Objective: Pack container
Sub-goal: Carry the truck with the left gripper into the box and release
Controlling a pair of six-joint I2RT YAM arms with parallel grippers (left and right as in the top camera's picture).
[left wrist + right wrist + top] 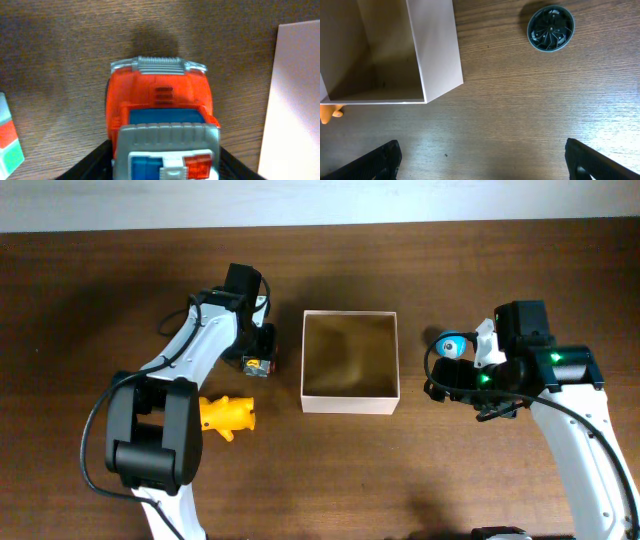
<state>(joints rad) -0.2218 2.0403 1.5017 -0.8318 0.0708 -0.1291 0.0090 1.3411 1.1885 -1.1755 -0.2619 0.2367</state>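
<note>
Left fingers [92,165] flanking orange truck [160,100], rear cropped; contact unclear

Left gripper [165,162] points down at the tabletop, closure of jaws indeterminate; right gripper [481,150] points down, jaws spread wide.

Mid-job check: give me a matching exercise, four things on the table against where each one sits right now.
Things:
1. cardboard box
2. orange toy truck
3. yellow toy animal
4. dark teal round toy

Places:
A. right of the box
B. between the fingers of the left tool
C. middle of the table, nothing inside
D. left of the box, lying free

Pairs: 1-C, 2-B, 3-D, 4-A
</note>
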